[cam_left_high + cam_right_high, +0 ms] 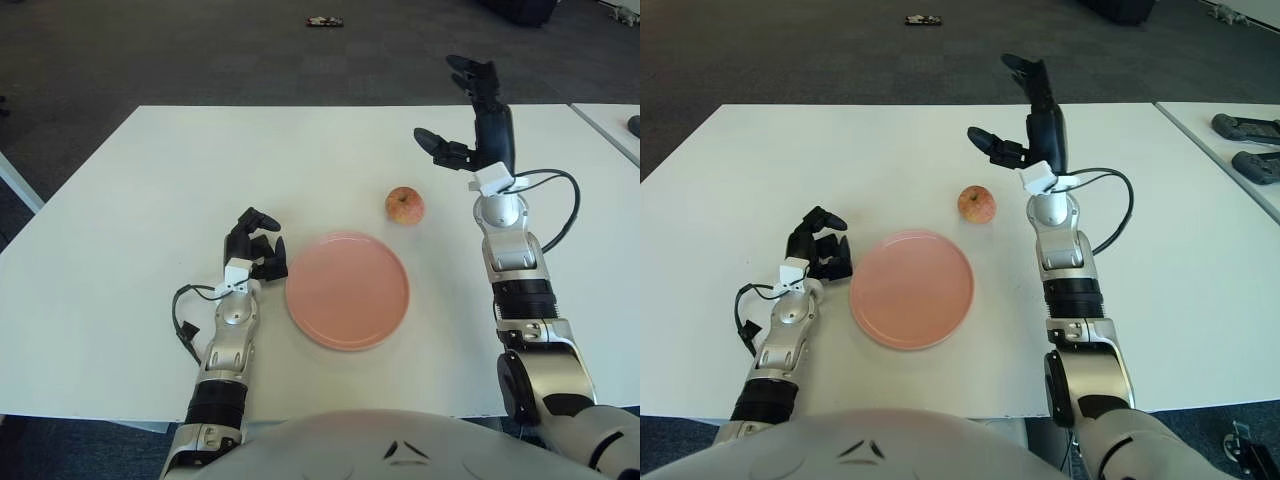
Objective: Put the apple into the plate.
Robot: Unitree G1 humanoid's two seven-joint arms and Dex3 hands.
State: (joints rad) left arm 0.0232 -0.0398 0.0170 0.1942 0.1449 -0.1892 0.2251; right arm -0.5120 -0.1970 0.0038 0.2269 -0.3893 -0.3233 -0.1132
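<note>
A red-yellow apple [404, 205] sits on the white table, just beyond the right rim of the pink plate [346, 290]. My right hand [462, 112] is raised above and behind the apple, to its right, with fingers spread and nothing in them. My left hand [256, 245] shows beside the plate's left edge, fingers curled, holding nothing.
The white table [180, 180] stretches wide around the plate. A second table's corner [610, 125] shows at the far right, with dark objects [1245, 145] on it. A small dark item [324, 21] lies on the floor beyond the table.
</note>
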